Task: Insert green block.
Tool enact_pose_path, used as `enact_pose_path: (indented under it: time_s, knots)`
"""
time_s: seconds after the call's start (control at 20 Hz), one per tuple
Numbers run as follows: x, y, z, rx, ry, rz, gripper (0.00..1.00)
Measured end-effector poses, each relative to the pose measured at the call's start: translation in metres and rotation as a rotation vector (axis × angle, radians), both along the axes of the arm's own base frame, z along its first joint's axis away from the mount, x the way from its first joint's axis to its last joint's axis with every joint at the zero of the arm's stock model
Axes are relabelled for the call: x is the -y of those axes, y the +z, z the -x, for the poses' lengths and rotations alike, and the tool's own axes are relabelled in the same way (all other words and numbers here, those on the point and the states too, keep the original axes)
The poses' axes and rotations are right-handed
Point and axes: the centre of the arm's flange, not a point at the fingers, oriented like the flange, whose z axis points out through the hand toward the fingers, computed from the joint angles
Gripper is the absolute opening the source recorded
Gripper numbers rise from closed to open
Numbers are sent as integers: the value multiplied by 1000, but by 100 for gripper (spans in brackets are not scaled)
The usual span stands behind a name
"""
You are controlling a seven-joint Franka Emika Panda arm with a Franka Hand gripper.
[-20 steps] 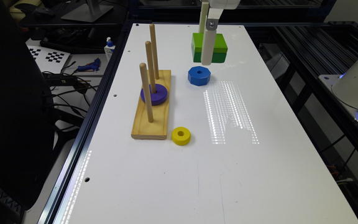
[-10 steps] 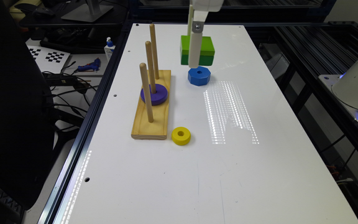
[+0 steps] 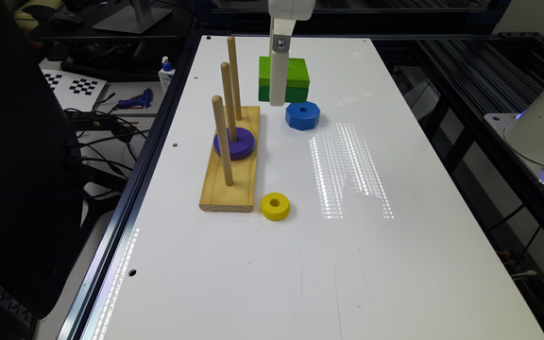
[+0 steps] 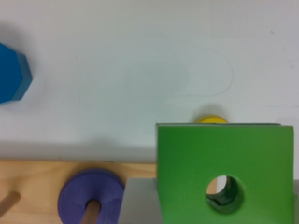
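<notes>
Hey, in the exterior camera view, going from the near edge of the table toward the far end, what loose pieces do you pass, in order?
yellow ring → purple ring, on the middle peg of the wooden base → blue octagonal block → green block, held by the gripper

On the worktop (image 3: 395, 264) there is one wooden base (image 3: 230, 182) with three upright pegs (image 3: 222, 140); one purple ring (image 3: 234, 143); one yellow ring (image 3: 275, 206); one blue octagonal block (image 3: 302, 115); one green block (image 3: 295, 78); one hand (image 3: 277, 97) above.
</notes>
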Motion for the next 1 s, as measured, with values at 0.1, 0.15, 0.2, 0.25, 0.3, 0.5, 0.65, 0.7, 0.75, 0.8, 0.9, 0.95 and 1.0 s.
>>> enact_pose_path:
  time_s: [0.1,0.15,0.2,0.25,0.3,0.5,0.65,0.7,0.75,0.8,0.9,0.95,1.0]
  knots:
    - [-1,-1,-5,1,1,-3,0]
    - [-2,-1,-7,2,1,-5,0]
    - [-2,-1,-10,3,1,-6,0]
    - [-3,-1,-13,4,1,-8,0]
    - [-3,-1,-14,4,1,-9,0]
    - [-4,-3,-26,7,2,-14,0]
    - [-4,-3,-30,9,1,-16,0]
    - [-4,-3,-32,10,1,-16,0]
    - [-4,-3,-33,12,1,-16,0]
    - [-4,-3,-34,12,0,-17,0]
    - [-4,-3,-36,12,0,-17,0]
    - [-4,-4,-37,12,0,-17,0]
    - [-3,-4,-37,12,0,-16,0]
